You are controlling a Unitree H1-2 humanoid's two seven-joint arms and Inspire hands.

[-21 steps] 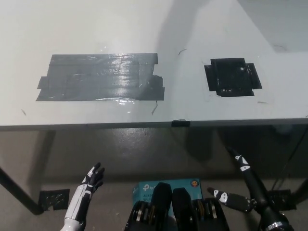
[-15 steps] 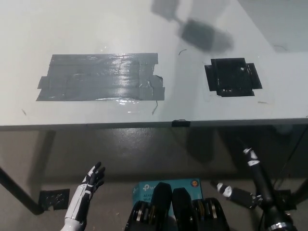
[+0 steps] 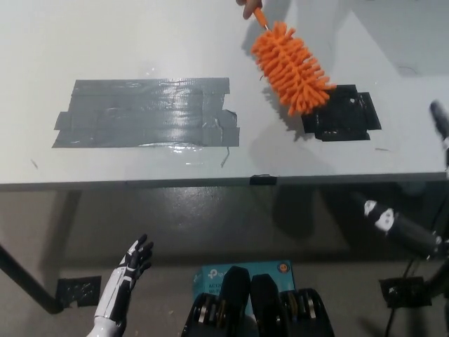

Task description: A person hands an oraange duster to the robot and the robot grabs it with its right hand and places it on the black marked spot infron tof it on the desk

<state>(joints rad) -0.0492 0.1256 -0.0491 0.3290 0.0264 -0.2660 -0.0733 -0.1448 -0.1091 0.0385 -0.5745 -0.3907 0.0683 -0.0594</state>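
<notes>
Handover was what changed in this moment: half a second earlier you had only a dark shadow on the table (image 3: pixel 140 42), and now the orange duster (image 3: pixel 291 68) had come into view, held by its handle in a person's hand (image 3: pixel 248 7) at the top edge of the head view. The duster hung tilted in the air, handle up toward the person and fluffy head down toward you, its lower tip overlapping the upper left corner of the black marked spot (image 3: pixel 342 112) in the picture, with its shadow falling on the table beneath. Your right hand (image 3: pixel 403 203) had also moved: it had risen from low down at the bottom right to the right edge of the view, level with the table's front edge, fingers spread and holding nothing, and it was not yet touching the duster. Your left hand (image 3: pixel 130 270) had stayed where it was, low at the lower left below the table, open and idle. The wide grey tape patch (image 3: pixel 144 112) lay untouched to the left. I judged that you were at the reach stage: the grasp and the placing on the spot remained to be done.
</notes>
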